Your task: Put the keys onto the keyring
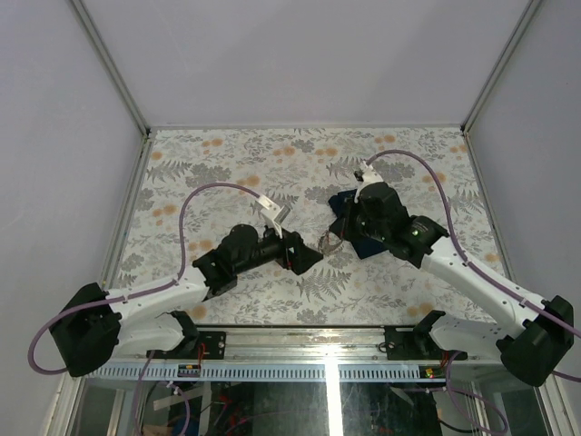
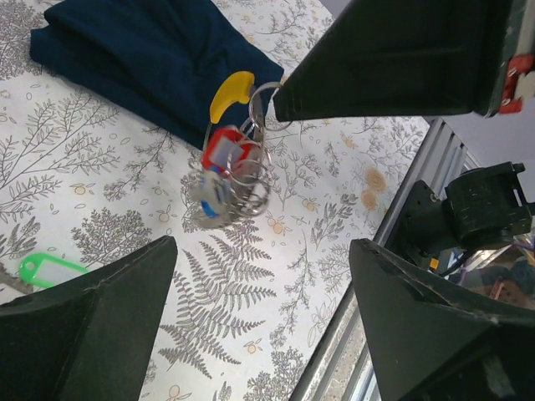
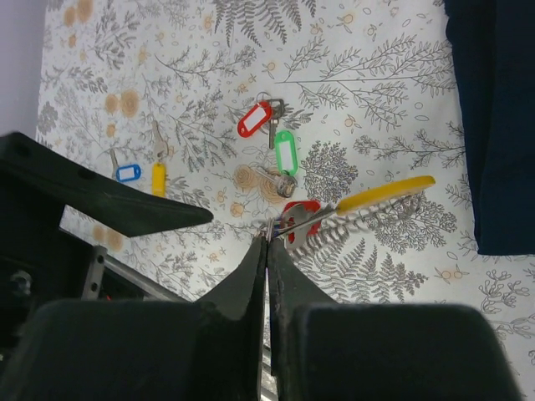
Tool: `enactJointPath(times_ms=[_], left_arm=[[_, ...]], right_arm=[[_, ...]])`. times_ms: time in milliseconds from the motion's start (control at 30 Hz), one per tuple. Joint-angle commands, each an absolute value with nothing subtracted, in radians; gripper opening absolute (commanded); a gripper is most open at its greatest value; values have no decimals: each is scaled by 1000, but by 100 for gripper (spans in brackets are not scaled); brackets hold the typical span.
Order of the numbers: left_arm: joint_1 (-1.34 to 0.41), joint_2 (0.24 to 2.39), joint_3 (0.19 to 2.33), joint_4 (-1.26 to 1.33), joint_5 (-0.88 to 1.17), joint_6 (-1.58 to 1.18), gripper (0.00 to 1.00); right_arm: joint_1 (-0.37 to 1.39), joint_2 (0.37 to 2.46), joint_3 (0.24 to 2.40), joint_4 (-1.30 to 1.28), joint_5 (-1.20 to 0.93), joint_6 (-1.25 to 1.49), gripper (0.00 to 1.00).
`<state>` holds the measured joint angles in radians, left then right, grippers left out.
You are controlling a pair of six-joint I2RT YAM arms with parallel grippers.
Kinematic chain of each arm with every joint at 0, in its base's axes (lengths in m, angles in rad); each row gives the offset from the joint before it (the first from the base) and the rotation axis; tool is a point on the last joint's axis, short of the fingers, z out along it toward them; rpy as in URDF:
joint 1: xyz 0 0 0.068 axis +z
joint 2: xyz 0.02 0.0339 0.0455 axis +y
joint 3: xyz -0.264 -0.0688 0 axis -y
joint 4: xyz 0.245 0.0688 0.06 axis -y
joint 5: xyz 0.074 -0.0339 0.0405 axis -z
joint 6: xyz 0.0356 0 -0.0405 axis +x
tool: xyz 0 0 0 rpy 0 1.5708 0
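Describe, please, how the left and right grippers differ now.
The left gripper is open and empty; the right gripper is shut on the keyring. The left gripper points toward that keyring without touching it, while the right gripper dangles it. Both are black and two-fingered.

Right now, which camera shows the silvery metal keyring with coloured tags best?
Left wrist: the silvery metal keyring hangs in full side view, close and unobstructed. Right wrist sees it edge-on and foreshortened; top external shows only a tiny glint.
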<state>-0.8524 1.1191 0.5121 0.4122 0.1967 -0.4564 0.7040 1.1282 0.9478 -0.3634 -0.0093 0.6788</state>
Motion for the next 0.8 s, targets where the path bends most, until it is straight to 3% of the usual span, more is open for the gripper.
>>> enactJointPath(times_ms=[0, 367, 600, 767], left_arm=[[-910, 1146, 576, 504, 61, -383, 87], [-982, 1217, 620, 483, -205, -329, 88], [-982, 1213, 614, 525, -189, -301, 87], [-982, 1240, 626, 580, -140, -368, 79]], right_arm=[[699, 1091, 1046, -380, 63, 756, 0], [699, 1082, 1150, -405, 50, 782, 0], [700, 1058, 1201, -420, 14, 807, 0], [699, 1036, 1212, -416, 1, 835, 0]])
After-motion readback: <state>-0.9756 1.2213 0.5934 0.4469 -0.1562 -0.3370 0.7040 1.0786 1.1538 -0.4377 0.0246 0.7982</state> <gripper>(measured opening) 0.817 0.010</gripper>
